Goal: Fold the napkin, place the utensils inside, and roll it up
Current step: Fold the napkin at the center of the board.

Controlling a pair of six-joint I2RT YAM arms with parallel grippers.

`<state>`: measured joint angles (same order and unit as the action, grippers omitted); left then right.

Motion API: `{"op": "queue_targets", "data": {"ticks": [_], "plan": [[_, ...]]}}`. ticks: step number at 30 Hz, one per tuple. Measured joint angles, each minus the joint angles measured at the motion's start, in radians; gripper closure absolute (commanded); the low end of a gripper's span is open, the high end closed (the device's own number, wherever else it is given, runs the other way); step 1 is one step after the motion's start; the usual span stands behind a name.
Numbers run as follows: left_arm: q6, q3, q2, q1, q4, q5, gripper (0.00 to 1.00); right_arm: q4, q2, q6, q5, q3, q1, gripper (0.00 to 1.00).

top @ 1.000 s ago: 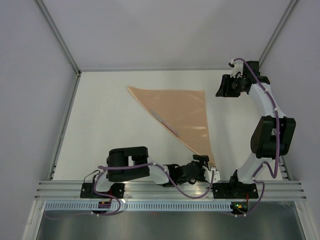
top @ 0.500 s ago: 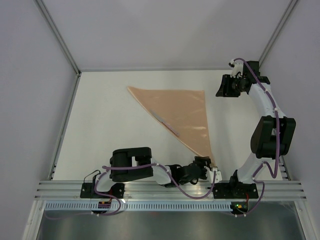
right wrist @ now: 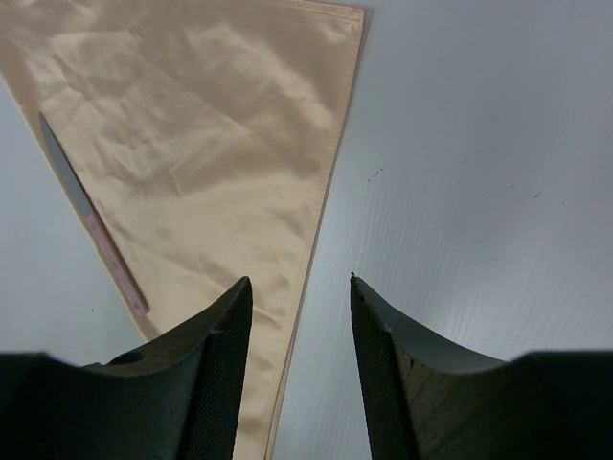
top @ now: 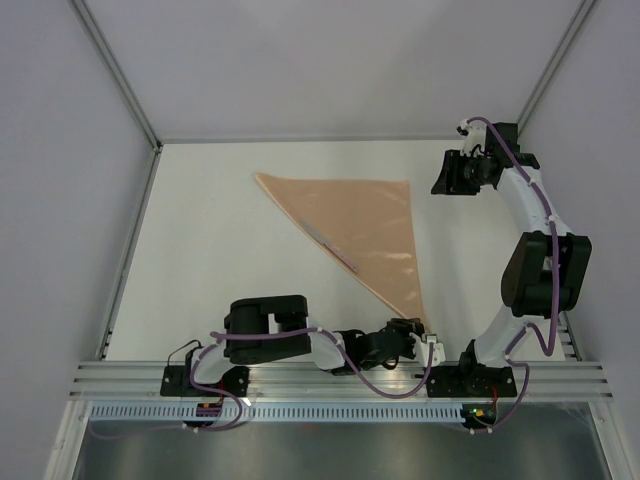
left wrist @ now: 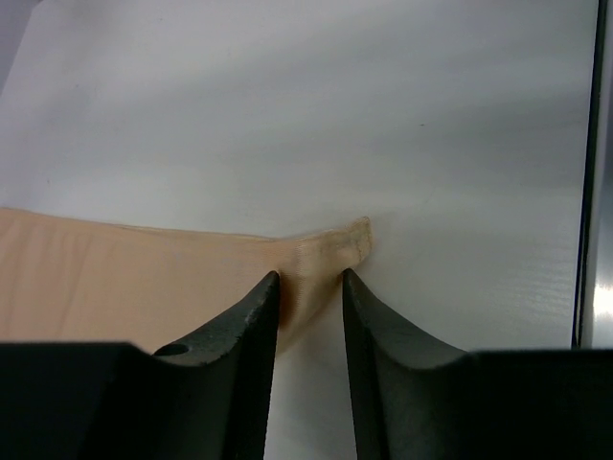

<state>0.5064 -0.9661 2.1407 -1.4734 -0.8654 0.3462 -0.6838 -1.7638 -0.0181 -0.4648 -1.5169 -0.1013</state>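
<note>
Left gripper (left wrist: pixel 308 280) straddles the napkin (left wrist: pixel 134 287) corner, jaws apart; shallow bite may slip; right gripper (right wrist: pixel 297 287) spread, empty; knife (right wrist: pixel 91 225) could slide.

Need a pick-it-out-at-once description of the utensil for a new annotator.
On the white table, find the peach-orange cloth napkin folded into a triangle. Along its long left diagonal edge lies the utensil: a pencil-thin straight knife, grey blade, pale pink handle. Nothing else loose there is slim and straight.
</note>
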Motion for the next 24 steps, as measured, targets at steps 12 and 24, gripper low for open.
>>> {"op": "queue_targets", "data": {"ticks": [12,24], "plan": [[0.000,-0.004,0.010,0.000,0.002,0.023,0.81,0.000,0.000,0.000,-0.005,0.000,0.000,0.49],[-0.037,-0.028,0.009,0.001,0.012,0.045,0.98,0.004,0.000,0.000,-0.005,0.005,0.000,0.50]]}}
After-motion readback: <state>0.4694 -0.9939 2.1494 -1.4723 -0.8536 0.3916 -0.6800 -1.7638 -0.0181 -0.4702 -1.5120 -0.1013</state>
